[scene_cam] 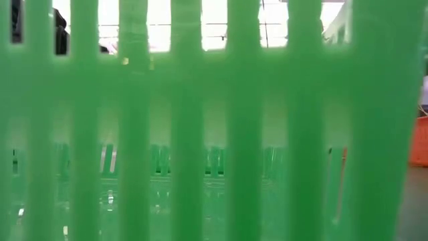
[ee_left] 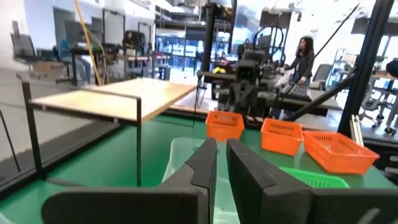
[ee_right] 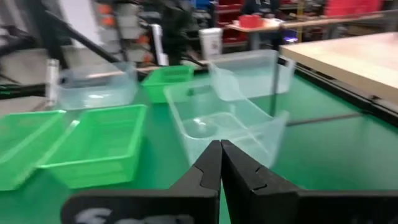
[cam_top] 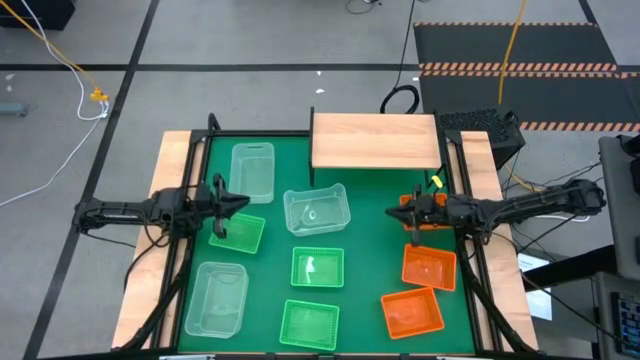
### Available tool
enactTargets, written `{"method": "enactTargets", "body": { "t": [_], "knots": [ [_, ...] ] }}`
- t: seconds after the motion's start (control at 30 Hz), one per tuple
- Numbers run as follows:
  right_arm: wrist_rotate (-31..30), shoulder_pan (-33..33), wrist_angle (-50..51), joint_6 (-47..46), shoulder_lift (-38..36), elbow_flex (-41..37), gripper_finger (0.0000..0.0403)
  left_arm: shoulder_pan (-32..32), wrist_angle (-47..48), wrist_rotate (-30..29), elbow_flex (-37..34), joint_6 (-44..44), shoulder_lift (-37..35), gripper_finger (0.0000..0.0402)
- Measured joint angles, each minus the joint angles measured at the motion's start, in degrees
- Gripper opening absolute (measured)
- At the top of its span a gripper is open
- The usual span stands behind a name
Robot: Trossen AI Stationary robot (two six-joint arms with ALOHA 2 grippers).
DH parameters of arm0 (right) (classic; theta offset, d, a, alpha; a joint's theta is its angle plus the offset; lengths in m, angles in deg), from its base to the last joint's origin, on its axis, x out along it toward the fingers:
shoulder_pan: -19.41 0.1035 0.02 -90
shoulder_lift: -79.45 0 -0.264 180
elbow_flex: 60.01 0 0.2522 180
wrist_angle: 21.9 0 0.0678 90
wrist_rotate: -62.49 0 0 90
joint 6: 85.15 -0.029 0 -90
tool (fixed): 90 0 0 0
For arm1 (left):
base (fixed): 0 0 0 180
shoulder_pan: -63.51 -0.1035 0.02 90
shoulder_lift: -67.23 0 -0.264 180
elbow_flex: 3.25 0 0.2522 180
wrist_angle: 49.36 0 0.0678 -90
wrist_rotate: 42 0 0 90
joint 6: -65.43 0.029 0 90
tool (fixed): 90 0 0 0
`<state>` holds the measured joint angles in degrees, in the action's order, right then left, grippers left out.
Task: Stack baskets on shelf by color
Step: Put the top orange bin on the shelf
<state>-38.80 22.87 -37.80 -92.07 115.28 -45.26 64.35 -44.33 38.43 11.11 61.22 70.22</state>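
The baskets stand on the green mat (cam_top: 370,250). Three are clear (cam_top: 253,170) (cam_top: 317,210) (cam_top: 217,297), three green (cam_top: 237,232) (cam_top: 317,268) (cam_top: 309,324), three orange (cam_top: 429,268) (cam_top: 412,311) (cam_top: 405,203). The wooden shelf (cam_top: 375,140) stands bare at the far edge. My left gripper (cam_top: 222,205) (ee_left: 222,149) hovers at the mat's left side, over the far green basket, fingers nearly together and holding nothing. My right gripper (cam_top: 410,210) (ee_right: 220,146) hovers shut at the right side, over the far orange basket, and faces the middle clear basket (ee_right: 224,121).
The wall of a green basket (scene_cam: 200,120) fills the low view, with an orange basket (scene_cam: 418,140) at its right edge. Dark frame rails (cam_top: 195,170) run along the mat's left and right sides. Beyond the table are desks and a seated person (ee_left: 303,62).
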Motion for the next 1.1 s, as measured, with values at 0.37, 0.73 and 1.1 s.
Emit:
{"method": "enactTargets", "body": {
  "t": [0.37, 0.73, 1.1],
  "knots": [
    [-6.6, -3.1, 16.6, 3.7, 0.7, 11.2, 0.0098, 0.0, -1.4, -2.4, 0.0, -3.7, 0.3, 0.0042],
    [5.4, 0.3, 57.7, -12.2, 3.3, 31.7, 0.0161, 0.1, -16.9, -6.0, 0.0, -5.2, 10.6, 0.0042],
    [5.4, 4.1, 75.5, -14.8, 19.9, 48.4, 0.0156, 1.8, -19.1, -8.5, 16.6, 0.9, 32.6, 0.0042]
  ]
}}
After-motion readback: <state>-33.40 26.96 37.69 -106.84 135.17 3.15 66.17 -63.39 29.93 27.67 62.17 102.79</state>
